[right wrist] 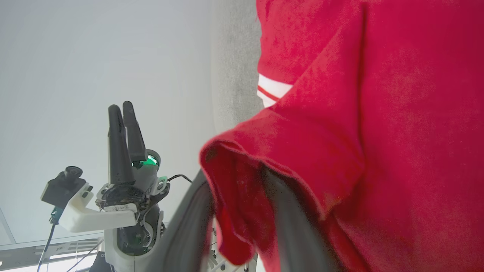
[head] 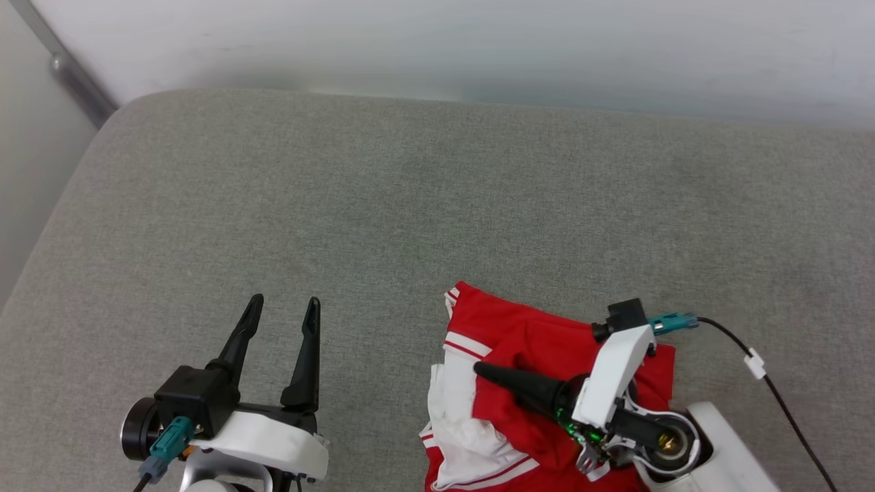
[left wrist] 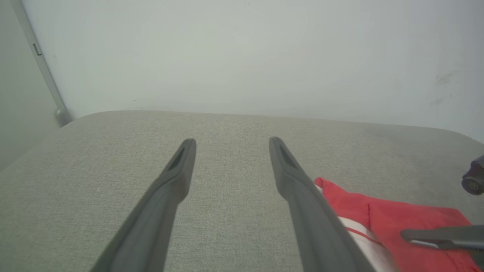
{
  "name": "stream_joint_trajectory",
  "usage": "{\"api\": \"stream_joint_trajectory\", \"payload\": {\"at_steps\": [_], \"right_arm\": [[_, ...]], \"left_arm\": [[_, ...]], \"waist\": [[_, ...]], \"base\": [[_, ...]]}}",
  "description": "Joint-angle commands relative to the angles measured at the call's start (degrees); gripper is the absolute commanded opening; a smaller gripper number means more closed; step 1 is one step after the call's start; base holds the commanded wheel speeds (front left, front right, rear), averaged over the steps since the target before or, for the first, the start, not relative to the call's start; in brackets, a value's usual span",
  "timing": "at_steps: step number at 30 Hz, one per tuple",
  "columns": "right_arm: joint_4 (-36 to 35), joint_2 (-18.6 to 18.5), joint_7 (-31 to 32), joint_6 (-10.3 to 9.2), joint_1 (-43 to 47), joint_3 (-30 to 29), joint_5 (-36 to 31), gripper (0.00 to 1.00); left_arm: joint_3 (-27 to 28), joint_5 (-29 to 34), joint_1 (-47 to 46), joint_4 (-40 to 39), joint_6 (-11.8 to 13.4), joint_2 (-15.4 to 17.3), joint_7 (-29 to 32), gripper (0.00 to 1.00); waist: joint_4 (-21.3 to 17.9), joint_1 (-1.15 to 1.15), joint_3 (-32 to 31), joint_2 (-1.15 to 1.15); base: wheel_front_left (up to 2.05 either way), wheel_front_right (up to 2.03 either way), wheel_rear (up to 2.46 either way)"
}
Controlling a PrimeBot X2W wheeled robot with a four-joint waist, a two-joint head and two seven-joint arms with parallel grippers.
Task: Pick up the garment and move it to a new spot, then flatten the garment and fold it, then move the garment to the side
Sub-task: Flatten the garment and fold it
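The garment, red with white panels and striped trim, lies crumpled on the grey cushion at the front right. My right gripper lies low over it, pointing left. In the right wrist view its two fingers stand apart, and a loose fold of the red garment drapes between and over them, hiding the tips. My left gripper hovers open over bare cushion to the garment's left, holding nothing. The left wrist view shows its fingertips wide apart, with the garment at the lower right.
The cushion's rounded back edge meets a pale wall. A grey pipe runs down the wall at the far left, past the cushion's left edge. A black cable trails from my right wrist.
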Motion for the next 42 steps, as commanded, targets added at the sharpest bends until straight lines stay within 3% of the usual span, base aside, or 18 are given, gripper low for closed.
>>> {"api": "stream_joint_trajectory", "payload": {"at_steps": [1, 8, 16, 23, 27, 32, 36, 42], "right_arm": [[0.63, 0.07, -0.52, 0.00, -0.70, 0.66, 0.18, 1.00], [-2.32, -1.37, -3.76, 0.00, -3.23, 4.83, -4.47, 1.00], [-11.55, -12.56, -11.59, 0.00, -2.88, 9.93, -26.50, 1.00], [-12.41, -16.31, -15.61, -0.01, 2.46, 0.65, -40.99, 1.00], [-15.17, -16.31, -19.89, 0.00, 6.59, -7.37, -48.85, 1.00], [-22.45, -13.29, -31.05, -0.02, 11.35, -14.10, -54.10, 1.00], [-26.72, -11.14, -37.63, -0.01, 14.16, -16.02, -57.43, 1.00], [-30.35, -8.34, -40.34, 0.00, 18.58, -15.76, -60.44, 1.00]], "left_arm": [[0.24, -0.05, -0.77, 0.21, -0.32, -0.34, -0.26, 1.00], [0.94, 0.05, 0.32, 1.70, -0.52, -0.80, -0.67, 1.00], [1.47, 0.14, 1.45, 2.25, -0.30, -0.38, -0.77, 1.00], [2.43, -0.30, 3.66, 2.07, 0.64, 0.26, -0.82, 1.00], [3.07, -0.67, 5.18, 1.64, 1.23, 0.99, -0.79, 1.00], [3.72, -1.17, 6.71, 1.51, 1.97, 1.36, -0.62, 1.00], [4.56, -1.55, 7.87, 1.11, 2.66, 1.36, -0.70, 1.00], [5.01, -1.81, 10.05, 0.83, 3.80, 1.53, -0.65, 1.00]], "waist": [[0.16, 0.00, 0.22, 0.00], [-1.14, 0.00, -0.65, 0.00], [-3.76, 0.00, -3.24, 0.00], [-6.98, 0.00, -5.23, 0.00], [-8.61, 0.00, -5.92, 0.00], [-10.24, 0.00, -6.97, 0.00], [-11.22, 0.00, -7.98, 0.00], [-11.95, 0.00, -8.75, 0.00]], "base": [[0.00, 0.00, 0.00], [0.00, 0.00, 0.00], [0.00, 0.00, 0.00], [0.00, 0.00, 0.00], [0.00, 0.00, 0.00], [0.00, 0.00, 0.00], [0.00, 0.00, 0.00], [0.00, 0.00, 0.00]]}}
